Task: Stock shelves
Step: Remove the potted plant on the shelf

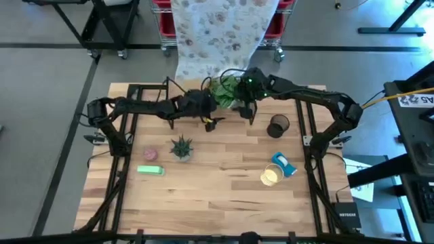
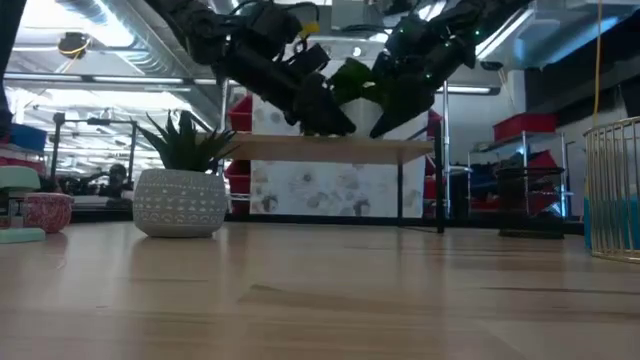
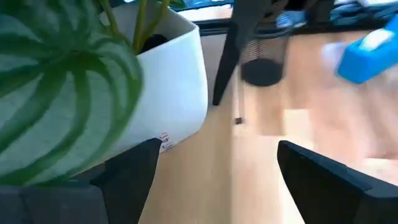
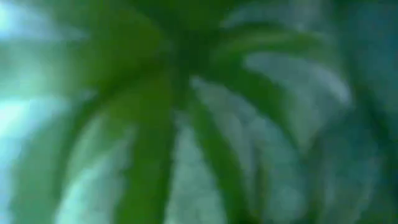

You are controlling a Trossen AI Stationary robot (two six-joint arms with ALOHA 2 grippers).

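One potted leafy plant (image 2: pixel 352 85) sits on the shelves (image 2: pixel 330 148); the succulent (image 1: pixel 182 147), cup (image 1: pixel 149 154) and other items wait on the surface (image 1: pixel 217 183). Left gripper (image 3: pixel 217 174) fingers are wide beside it; the right gripper's (image 1: pixel 245 91) cannot be told.

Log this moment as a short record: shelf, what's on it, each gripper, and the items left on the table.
shelf: small rack with light wood plank top at the table's far edge
on shelf: green striped-leaf plant in white pot, standing on the top plank
left gripper: open, beside the white pot, not gripping it
right gripper: over the plant's leaves; fingers hidden
left on table: spiky succulent in white textured pot, pink cup, green block, black mesh cup, blue box
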